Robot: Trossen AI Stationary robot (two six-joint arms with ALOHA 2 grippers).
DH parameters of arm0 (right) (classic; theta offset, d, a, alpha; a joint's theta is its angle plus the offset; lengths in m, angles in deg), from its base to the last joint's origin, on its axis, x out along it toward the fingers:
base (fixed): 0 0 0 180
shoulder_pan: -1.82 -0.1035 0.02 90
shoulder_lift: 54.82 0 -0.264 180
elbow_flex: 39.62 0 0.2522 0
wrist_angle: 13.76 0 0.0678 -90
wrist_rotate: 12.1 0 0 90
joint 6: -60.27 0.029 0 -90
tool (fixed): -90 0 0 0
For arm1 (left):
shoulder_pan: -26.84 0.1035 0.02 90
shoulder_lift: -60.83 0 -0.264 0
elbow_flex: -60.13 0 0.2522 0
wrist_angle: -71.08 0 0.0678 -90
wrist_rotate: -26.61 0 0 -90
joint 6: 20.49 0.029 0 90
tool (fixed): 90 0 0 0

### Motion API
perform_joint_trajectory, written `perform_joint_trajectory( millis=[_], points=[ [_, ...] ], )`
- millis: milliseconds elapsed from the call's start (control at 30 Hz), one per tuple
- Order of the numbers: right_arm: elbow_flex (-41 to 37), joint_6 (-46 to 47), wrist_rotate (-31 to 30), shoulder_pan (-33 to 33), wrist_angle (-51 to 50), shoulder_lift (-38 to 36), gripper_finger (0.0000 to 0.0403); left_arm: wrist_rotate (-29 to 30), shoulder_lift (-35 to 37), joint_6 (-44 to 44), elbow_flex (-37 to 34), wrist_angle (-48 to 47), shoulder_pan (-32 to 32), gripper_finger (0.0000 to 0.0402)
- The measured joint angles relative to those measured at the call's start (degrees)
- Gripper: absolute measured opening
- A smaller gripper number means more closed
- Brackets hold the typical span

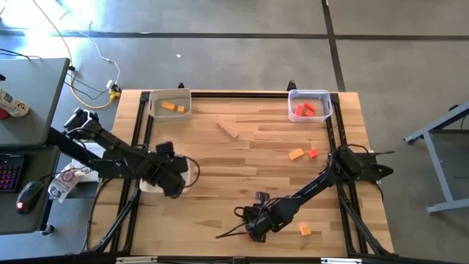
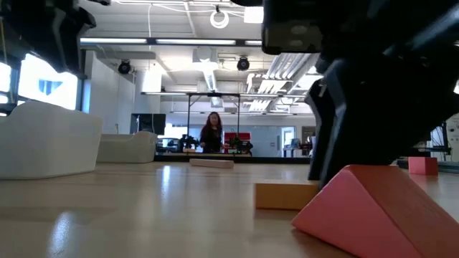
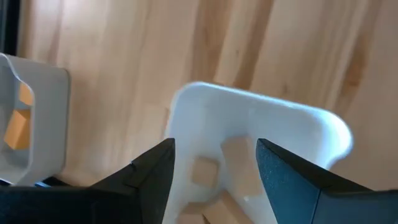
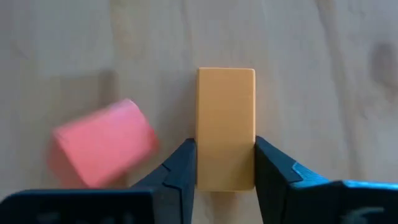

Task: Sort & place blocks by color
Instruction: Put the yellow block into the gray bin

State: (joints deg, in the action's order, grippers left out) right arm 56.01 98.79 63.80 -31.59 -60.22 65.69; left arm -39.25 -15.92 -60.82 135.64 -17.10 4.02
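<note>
Right wrist view: right tool (image 4: 224, 167) clamped on orange block (image 4: 226, 127) (red block (image 4: 102, 151) beside), left tool (image 3: 214, 165) agape, empty.

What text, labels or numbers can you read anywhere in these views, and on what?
None can be read.
The packet on the side desk left of the table carries print, too small to read.
The bottle on that desk has a label, also too small.
The blocks, the bins and the table show no lettering.
</note>
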Motion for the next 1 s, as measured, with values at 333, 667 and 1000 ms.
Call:
perform_joint_trajectory(
  millis=[333,667,1000],
  points=[
    [4.76,-1.48,-5.90,0.64,-14.20,-2.10,0.0098,0.10,4.27,13.43,-0.02,7.59,12.84,0.0209],
    [5.09,-6.46,-14.03,3.34,-17.57,-4.76,0.0098,-11.50,12.09,20.60,-0.04,22.88,24.94,0.0209],
    [5.06,-14.37,-22.40,8.59,-17.37,-8.86,0.0098,-22.12,13.14,21.20,0.00,35.12,32.81,0.0209]
  ],
)
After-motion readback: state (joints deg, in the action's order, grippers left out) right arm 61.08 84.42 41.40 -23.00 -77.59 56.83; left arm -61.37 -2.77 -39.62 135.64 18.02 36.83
